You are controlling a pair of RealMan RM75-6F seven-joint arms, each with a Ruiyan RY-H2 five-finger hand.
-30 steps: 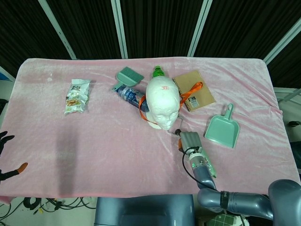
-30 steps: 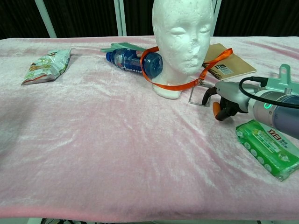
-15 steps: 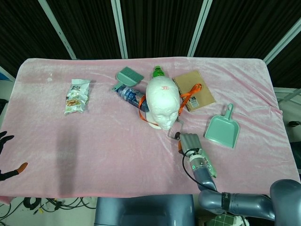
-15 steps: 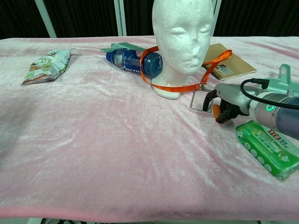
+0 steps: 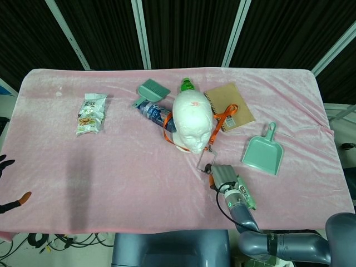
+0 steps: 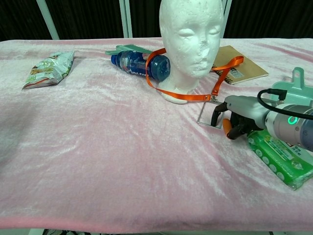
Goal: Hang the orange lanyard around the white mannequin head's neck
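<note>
The white mannequin head (image 5: pixel 192 119) (image 6: pixel 190 39) stands upright mid-table. The orange lanyard (image 6: pixel 183 96) (image 5: pixel 227 115) loops around its neck: one side runs past the bottle, the front runs across the base of the neck, and the other side rises over the notebook. Its clear badge holder (image 6: pixel 210 113) (image 5: pixel 204 160) lies just in front of the base, and my right hand (image 6: pixel 240 119) (image 5: pixel 223 176) pinches its near edge. Only fingertips of my left hand (image 5: pixel 12 201) show, spread and holding nothing, at the table's front left edge.
A blue water bottle (image 6: pixel 139 63) and a green brush (image 5: pixel 151 90) lie left of the head, and a snack bag (image 6: pixel 49 68) lies far left. A brown notebook (image 5: pixel 229 107) and a green dustpan (image 5: pixel 262 151) sit to the right. A green packet (image 6: pixel 281 156) lies by my right hand.
My right hand has drawn back toward me with the badge holder. The front of the strap has come down slightly across the base of the neck. The left hand has barely moved.
</note>
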